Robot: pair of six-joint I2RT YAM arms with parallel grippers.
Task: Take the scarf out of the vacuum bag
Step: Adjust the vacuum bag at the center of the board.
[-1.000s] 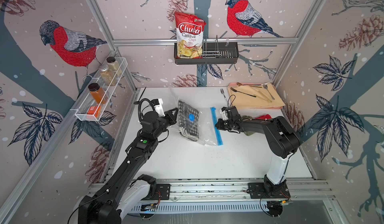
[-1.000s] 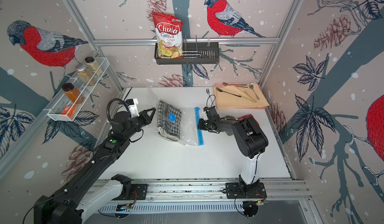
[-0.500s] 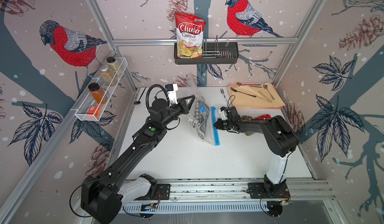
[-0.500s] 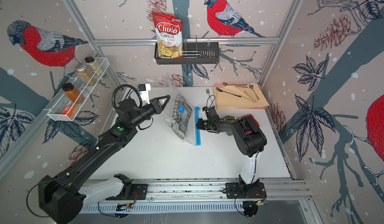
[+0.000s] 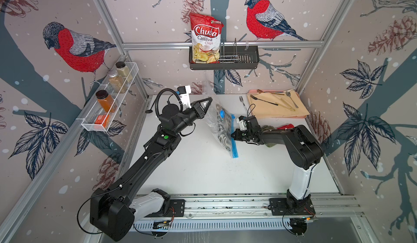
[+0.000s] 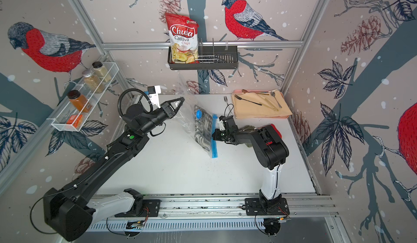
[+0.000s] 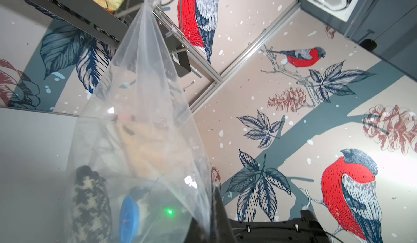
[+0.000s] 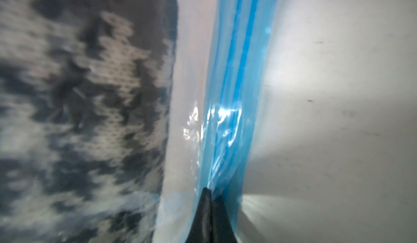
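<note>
The vacuum bag (image 5: 214, 120) (image 6: 187, 118) hangs steeply between my two grippers, its light-blue zip strip (image 5: 234, 142) low on the table. My left gripper (image 5: 210, 99) (image 6: 182, 98) is raised and shut on the bag's clear closed end. My right gripper (image 5: 232, 136) (image 6: 213, 137) is shut on the zip strip. The black-and-white scarf (image 5: 222, 129) (image 6: 201, 130) lies inside, bunched toward the zip end below the blue valve (image 5: 222, 113). The left wrist view shows the bag (image 7: 144, 90), scarf (image 7: 90, 205) and left gripper (image 7: 213, 193). The right wrist view shows scarf (image 8: 79, 90), strip (image 8: 234, 68) and right gripper (image 8: 208, 192).
A tan mat (image 5: 279, 110) with cutlery sits at the back right, a fork (image 5: 242, 101) beside it. A red knit piece (image 5: 286, 126) and an olive one (image 5: 269, 128) lie behind my right arm. A wire shelf (image 5: 108, 108) and black basket (image 5: 225, 60) hang on the walls.
My left gripper has risen and swung toward the back with the bag's closed end. The bag went from sloping to hanging more steeply. The right gripper has stayed on the zip strip.
</note>
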